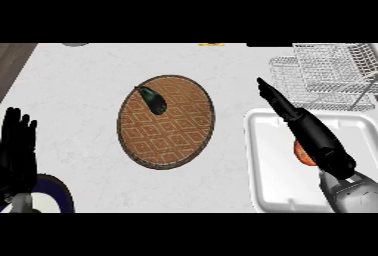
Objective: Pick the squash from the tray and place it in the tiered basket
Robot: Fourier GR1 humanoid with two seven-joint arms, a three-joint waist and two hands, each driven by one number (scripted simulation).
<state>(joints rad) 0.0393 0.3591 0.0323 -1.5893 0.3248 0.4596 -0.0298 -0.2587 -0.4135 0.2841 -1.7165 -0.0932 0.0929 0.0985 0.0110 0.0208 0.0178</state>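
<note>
Head view shows the right hand (306,131) stretched flat over the white tray (258,165), fingers straight and grasping nothing, pointing up and to the left, away from the wire tiered basket (325,70). An orange thing, likely the squash (301,152), peeks out beneath it, still lying in the tray. The left hand (16,150) rests released at the left edge. A dark vegetable (153,100) sits on the round woven mat (166,122), uninvolved.

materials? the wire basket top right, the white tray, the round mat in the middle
Silver tiered wire basket: looks like metal wire, a thin pale open grid you can see the counter through. White rectangular tray: probably plastic or foam, smooth with a raised rounded rim and soft shading. Round brown mat: seemingly woven fibre, orange diamond pattern, darker braided-looking edge.
</note>
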